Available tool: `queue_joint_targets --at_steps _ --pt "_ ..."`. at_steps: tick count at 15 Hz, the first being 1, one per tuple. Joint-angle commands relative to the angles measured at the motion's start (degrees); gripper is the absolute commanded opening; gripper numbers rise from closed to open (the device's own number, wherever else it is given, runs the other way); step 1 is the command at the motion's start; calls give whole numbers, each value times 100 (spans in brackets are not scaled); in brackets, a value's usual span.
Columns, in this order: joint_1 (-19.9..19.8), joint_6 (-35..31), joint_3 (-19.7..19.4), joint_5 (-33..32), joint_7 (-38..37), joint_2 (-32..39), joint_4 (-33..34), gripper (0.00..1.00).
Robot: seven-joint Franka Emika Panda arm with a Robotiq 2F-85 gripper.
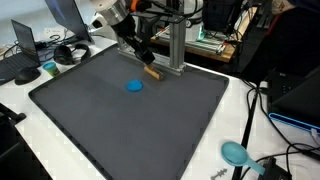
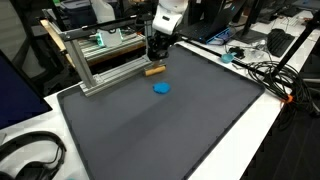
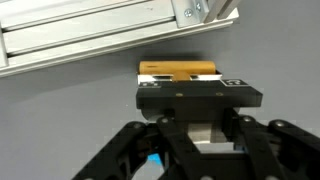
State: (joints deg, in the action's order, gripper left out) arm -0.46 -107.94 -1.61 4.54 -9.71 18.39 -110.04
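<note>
Tool holding wooden block at far edge of mat, next to the aluminium frame.

White tabletop carries a big dark grey mat, seen in both exterior views. An aluminium extrusion frame stands along the mat's far edge. Tool hangs tilted well above the mat beside the frame. Grip state: holding the wooden block. Wooden block is held at the tool tip and close to the frame rail. In contact with the tool. Small blue disc lies flat nearer the mat's middle, close to the block but apart from it.
</note>
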Motion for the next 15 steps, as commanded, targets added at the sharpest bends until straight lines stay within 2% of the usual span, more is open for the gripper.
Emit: queue_joint_targets --at_steps 1,6,12,15 --pt "99 -56 3 -21 -294 -787 -501 22" --pt "126 -643 -19 -310 -490 -1181 -605 22" --pt "21 -1887 -121 -556 -491 -975 -789 22" --pt "-36 -2324 -162 -446 -425 -802 -889 22"
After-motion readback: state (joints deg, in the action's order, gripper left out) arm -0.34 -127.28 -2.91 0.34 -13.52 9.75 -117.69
